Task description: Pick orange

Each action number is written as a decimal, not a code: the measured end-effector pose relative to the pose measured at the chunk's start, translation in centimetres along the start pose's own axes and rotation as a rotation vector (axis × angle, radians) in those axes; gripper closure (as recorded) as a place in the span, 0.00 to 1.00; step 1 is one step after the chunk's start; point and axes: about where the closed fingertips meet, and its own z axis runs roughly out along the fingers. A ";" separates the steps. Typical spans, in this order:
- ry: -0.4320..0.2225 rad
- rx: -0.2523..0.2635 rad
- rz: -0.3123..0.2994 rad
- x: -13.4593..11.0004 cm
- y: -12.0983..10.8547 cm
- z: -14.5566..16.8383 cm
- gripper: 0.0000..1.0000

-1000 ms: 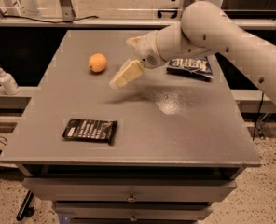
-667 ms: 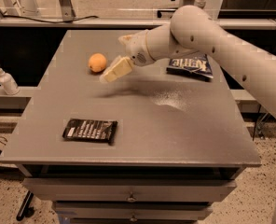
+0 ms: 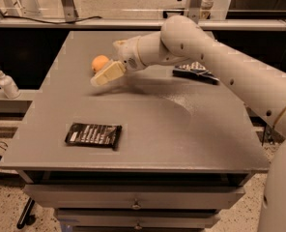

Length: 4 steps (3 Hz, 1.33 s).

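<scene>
The orange (image 3: 99,62) is a small round fruit on the grey table (image 3: 148,129), at its far left part. My gripper (image 3: 102,76) reaches in from the right on the white arm (image 3: 215,57). Its cream fingers (image 3: 109,73) hang just in front of and to the right of the orange, partly covering its lower right edge. I cannot tell if they touch it.
A dark snack packet (image 3: 93,135) lies near the table's front left. Another dark packet (image 3: 195,72) lies at the far right, behind the arm. A small white bottle (image 3: 7,82) stands on a ledge left of the table. Drawers sit below the tabletop.
The gripper has moved left toward the orange and now sits right beside it. The orange and both packets have not moved.
</scene>
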 end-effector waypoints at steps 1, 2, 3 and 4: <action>-0.007 0.015 0.024 0.2 -0.3 0.9 0.18; -0.008 0.022 0.038 0.4 -0.2 1.6 0.41; -0.012 0.034 0.046 0.5 -0.3 1.6 0.63; -0.032 0.058 0.038 -0.5 -0.9 0.5 0.87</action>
